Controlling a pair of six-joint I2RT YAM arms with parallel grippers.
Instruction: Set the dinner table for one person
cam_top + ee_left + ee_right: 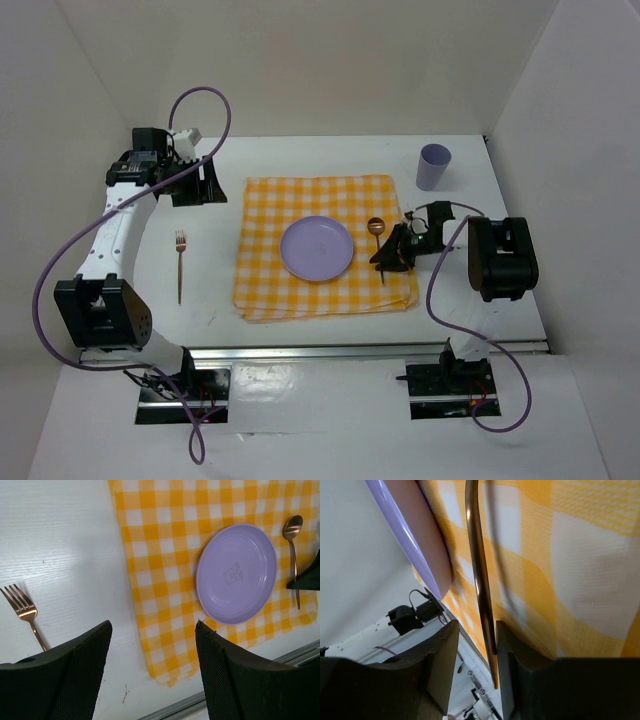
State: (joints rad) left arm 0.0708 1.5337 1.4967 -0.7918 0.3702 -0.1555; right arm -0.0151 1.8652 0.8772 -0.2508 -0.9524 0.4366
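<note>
The right pincer [477, 628] stood narrowly parted astride the spoon [479, 555], laid right of the plate [316, 248] as a setting wants, seemingly releasing it; the left pincer [153, 626] hung wide, empty.

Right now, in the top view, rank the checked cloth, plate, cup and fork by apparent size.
1. checked cloth
2. plate
3. cup and fork, unranked: the fork is longer, the cup covers more area.

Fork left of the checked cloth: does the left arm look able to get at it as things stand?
Probably yes. The fork lies alone on bare table beside the cloth, and the left gripper hangs open nearby with nothing between them.
</note>
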